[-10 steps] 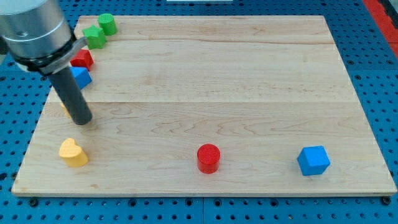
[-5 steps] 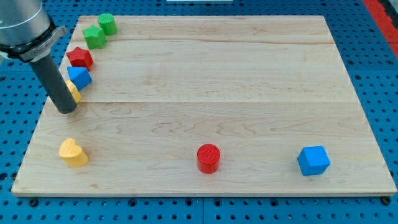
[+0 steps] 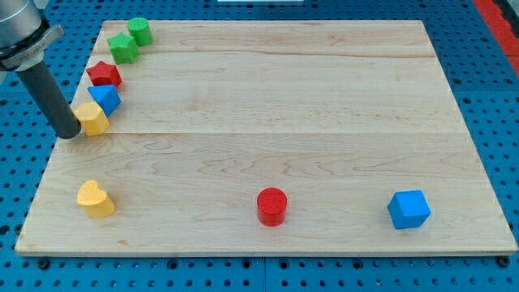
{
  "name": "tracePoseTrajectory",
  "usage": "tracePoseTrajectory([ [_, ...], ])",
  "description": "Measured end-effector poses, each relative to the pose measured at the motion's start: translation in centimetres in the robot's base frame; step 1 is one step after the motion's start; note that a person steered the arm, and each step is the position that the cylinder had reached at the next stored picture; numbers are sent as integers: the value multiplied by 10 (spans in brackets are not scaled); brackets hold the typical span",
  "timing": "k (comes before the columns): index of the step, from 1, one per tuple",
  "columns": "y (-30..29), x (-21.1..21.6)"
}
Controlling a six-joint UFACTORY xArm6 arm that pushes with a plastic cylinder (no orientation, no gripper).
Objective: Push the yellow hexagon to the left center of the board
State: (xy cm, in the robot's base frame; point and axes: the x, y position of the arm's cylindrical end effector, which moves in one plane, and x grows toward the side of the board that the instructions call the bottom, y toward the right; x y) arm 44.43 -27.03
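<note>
Nearest the view's bottom edge of the pale wooden board [image 3: 268, 97] stand three pieces: a yellow heart-shaped block [image 3: 96, 199] at the view's left, a red cylinder block [image 3: 272, 206] near the middle, and a blue cube block [image 3: 408, 209] toward the view's right, all well apart from one another.

Farther up, at the board's left edge about mid-height, sits the yellow hexagon block [image 3: 92, 118]. My tip [image 3: 70, 134] rests at the board's left edge, just beside the hexagon on its left side, apparently touching it. The dark rod leans up and toward the view's left into the silver arm housing at the top left corner. The arm has no jaws; it ends in the plain rod alone.

Just beyond the hexagon, touching it or nearly so, is a blue block [image 3: 104, 99], shape unclear, then a red star-like block [image 3: 105, 75]. Farthest, near the board's top left corner, are a green star-like block [image 3: 124, 47] and a green cylinder block [image 3: 139, 31], close together.
</note>
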Motion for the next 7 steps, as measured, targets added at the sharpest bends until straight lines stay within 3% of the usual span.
tracePoseTrajectory([
  [1, 7, 25],
  [2, 35, 17],
  [3, 23, -12],
  [4, -2, -13],
  [7, 62, -15],
])
